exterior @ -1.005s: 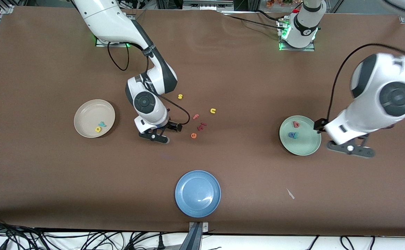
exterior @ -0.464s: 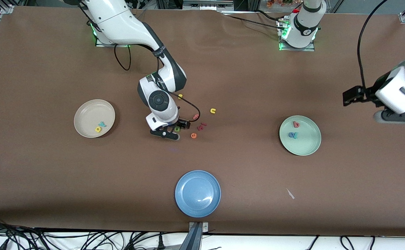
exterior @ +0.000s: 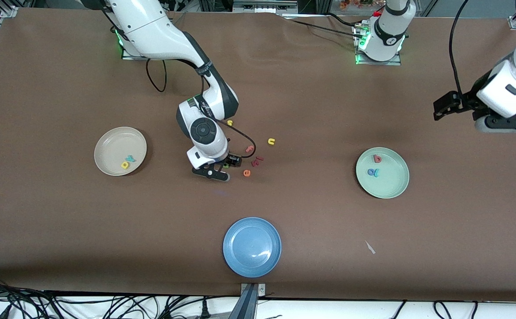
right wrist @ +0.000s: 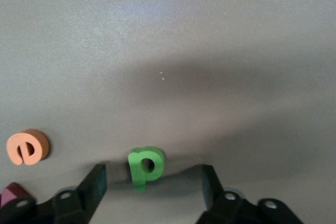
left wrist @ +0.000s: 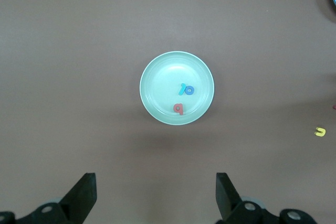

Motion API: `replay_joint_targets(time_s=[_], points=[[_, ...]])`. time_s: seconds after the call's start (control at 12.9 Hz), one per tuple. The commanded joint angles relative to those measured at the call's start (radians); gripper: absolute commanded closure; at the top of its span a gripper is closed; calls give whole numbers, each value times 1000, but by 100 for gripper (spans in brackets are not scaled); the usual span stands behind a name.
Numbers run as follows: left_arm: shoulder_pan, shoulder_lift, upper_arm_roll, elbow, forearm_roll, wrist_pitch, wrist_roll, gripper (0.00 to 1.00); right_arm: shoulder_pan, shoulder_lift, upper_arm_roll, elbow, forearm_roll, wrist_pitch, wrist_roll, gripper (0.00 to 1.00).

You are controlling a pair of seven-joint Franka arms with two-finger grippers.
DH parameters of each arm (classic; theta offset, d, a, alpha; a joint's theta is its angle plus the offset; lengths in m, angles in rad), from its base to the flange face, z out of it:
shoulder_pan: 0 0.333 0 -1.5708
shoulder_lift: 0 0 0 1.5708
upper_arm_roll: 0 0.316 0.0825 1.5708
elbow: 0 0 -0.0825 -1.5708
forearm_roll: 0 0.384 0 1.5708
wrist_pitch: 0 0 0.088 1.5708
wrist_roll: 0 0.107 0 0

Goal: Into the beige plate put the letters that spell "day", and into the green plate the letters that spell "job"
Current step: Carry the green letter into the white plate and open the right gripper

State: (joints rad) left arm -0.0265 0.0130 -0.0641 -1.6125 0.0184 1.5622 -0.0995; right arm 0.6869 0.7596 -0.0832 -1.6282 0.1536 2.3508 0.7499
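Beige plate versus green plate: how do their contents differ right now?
The round cream-beige plate holds two foam letters, yellow "a" and teal "y"; the round mint-green plate holds three: pink "b", blue "o", teal "j". Both are shallow and rimmed.

Front camera high up, looks down at whole table, robots at top. Left wrist camera looks down from high at green plate, also in front view. Right wrist camera very close to table, sees green "p".
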Motion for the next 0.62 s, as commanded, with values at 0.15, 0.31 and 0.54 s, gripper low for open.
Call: replay_joint_targets(time_s=[0.15,0.31,0.54], points=[[-13,-45,0,-55,-23,27,9,0,5,21,-7,36,1,-2,3,34],[-13,-44,-2,-52,-17,21,8,0,3,20,-7,37,1,-4,0,44],[-13,-44,-2,-46,-12,-22,3,0,3,20,-9,39,1,-4,2,53]])
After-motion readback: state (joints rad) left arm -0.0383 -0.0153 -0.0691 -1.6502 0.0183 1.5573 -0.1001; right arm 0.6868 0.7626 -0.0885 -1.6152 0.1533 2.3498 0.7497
